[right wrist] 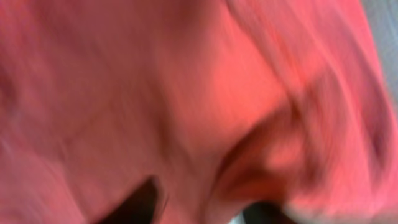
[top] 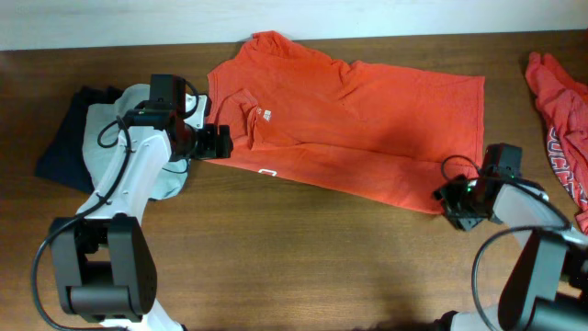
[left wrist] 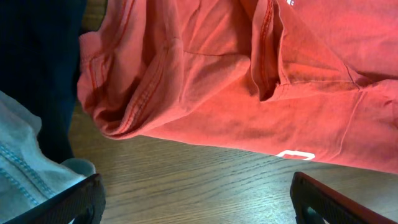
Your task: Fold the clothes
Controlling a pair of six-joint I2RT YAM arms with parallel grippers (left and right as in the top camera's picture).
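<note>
An orange-red T-shirt (top: pixel 367 119) lies folded lengthwise across the far middle of the table, with its white neck label (top: pixel 262 116) and a bit of white lettering (top: pixel 266 173) at its left end. My left gripper (top: pixel 219 142) is at that left end. In the left wrist view it is open (left wrist: pixel 196 193) over bare wood, just short of the bunched sleeve and hem (left wrist: pixel 249 81). My right gripper (top: pixel 457 204) is at the shirt's near right corner. The right wrist view is blurred and filled with red cloth (right wrist: pixel 186 81), which lies between the dark fingers (right wrist: pixel 202 208). A second T-shirt (top: pixel 562 119) lies crumpled at the right edge.
A dark navy garment (top: pixel 64 147) and a pale blue denim garment (top: pixel 119 138) lie at the left, under and beside my left arm; both also show in the left wrist view, the denim (left wrist: pixel 25 168) nearest. Brown wood table (top: pixel 303 257) runs along the front.
</note>
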